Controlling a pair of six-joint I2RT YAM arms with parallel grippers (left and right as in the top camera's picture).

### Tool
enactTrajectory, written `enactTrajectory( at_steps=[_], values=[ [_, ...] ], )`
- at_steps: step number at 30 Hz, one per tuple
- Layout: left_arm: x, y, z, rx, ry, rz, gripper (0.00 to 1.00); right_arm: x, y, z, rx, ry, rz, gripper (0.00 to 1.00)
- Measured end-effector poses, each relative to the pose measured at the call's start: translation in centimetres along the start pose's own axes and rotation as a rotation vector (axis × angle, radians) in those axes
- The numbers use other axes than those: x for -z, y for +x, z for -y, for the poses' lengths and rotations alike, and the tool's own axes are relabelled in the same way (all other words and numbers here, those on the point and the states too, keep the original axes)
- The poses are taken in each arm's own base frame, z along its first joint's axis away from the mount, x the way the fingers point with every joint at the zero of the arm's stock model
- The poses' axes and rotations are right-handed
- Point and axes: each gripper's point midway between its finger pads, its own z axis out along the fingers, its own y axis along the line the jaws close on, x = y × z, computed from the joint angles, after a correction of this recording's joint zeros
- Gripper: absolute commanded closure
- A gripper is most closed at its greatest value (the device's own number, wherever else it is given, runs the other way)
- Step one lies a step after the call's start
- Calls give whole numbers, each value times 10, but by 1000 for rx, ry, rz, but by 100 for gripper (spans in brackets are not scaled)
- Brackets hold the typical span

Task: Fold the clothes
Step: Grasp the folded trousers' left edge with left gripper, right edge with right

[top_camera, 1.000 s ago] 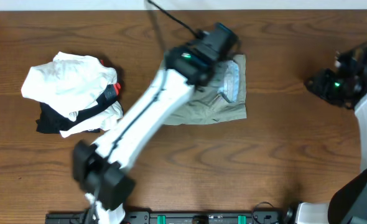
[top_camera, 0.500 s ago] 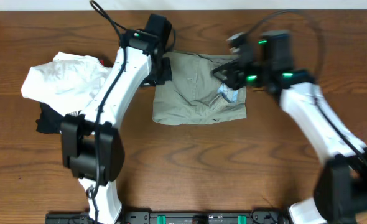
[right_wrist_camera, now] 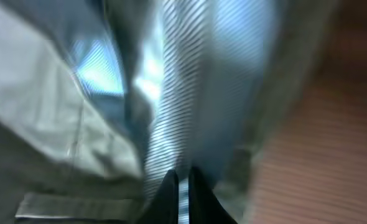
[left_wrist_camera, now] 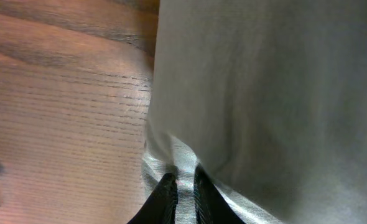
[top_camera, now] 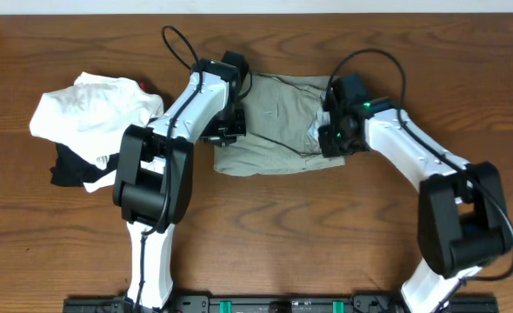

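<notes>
Khaki shorts (top_camera: 278, 130) lie on the wooden table (top_camera: 326, 235), in its far middle part, and pale blue lining shows at their right edge. The left gripper (left_wrist_camera: 182, 186) is at the left edge of the shorts; its jaws are pressed together on a small ridge of the cloth. The right gripper (right_wrist_camera: 182, 185) is at the right edge, its jaws closed on the striped blue fabric. A pile (top_camera: 96, 122) of white and black garments rests further left, apart from the shorts.
</notes>
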Motion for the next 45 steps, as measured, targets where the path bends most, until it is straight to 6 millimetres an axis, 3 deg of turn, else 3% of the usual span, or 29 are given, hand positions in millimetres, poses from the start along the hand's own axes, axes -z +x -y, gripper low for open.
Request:
enactTrajectory(
  at_steps=[2, 6, 8, 10, 12, 14, 18, 21, 24, 29, 31, 34, 37, 42, 45],
  values=[
    [0, 0, 0, 0, 0, 0, 87, 15, -23, -8, 21, -52, 107, 88],
    [0, 0, 0, 0, 0, 0, 87, 77, -82, -43, 101, -232, 407, 83],
    [0, 0, 0, 0, 0, -1, 86, 103, -99, -59, 136, -300, 510, 83],
    [0, 0, 0, 0, -1, -2, 86, 115, -107, -70, 159, -344, 560, 83],
    [0, 1, 0, 0, -1, -3, 86, 111, -112, -78, 173, -363, 571, 84],
    [0, 1, 0, 0, -2, -4, 85, 93, -114, -82, 176, -374, 555, 86],
    [0, 1, 0, -1, -2, -5, 86, 30, -102, -80, 131, -371, 423, 93],
    [0, 1, 0, 0, -2, -5, 86, -13, -85, -61, 75, -300, 316, 96],
    [0, 2, -1, 0, -3, -7, 86, -29, -81, -23, 12, -160, 289, 95],
    [0, 2, -1, -1, -4, -9, 85, -14, -97, 56, -121, 6, 354, 97],
    [0, 4, -2, -2, -7, -15, 77, -7, -95, 84, -176, 38, 356, 97],
    [0, 7, -3, -9, -13, -29, 74, 6, -90, 98, -211, 3, 347, 96],
    [1, 11, -5, -15, -19, -42, 74, 32, -93, 82, -180, -113, 370, 96],
    [13, 9, -4, -23, -6, -13, 69, 99, -91, 19, -53, -332, 438, 92],
    [34, 1, 0, -23, 29, 61, 65, 118, -81, -21, 26, -419, 427, 92]
  ],
)
